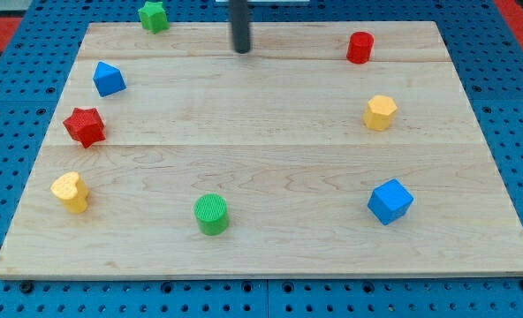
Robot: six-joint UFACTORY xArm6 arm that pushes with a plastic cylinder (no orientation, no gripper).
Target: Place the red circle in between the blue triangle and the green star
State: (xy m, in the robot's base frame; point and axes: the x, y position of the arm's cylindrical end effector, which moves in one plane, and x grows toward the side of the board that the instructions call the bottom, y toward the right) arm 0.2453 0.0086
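Observation:
The red circle (pixel 360 47) stands near the view's top right of the wooden board. The green star (pixel 154 16) sits at the top edge toward the left. The blue triangle (pixel 109 79) lies below and left of the star, near the left edge. My tip (pixel 242 50) moves fast over the board near the top centre, between the green star on its left and the red circle on its right, touching neither. The rod rises out of the view's top.
A red star (pixel 85 126) and a yellow heart (pixel 71 191) lie along the left side. A green circle (pixel 212 214) sits at bottom centre. A yellow hexagon (pixel 380 112) and a blue cube (pixel 390 201) are on the right. The wooden board (pixel 270 150) rests on a blue pegboard.

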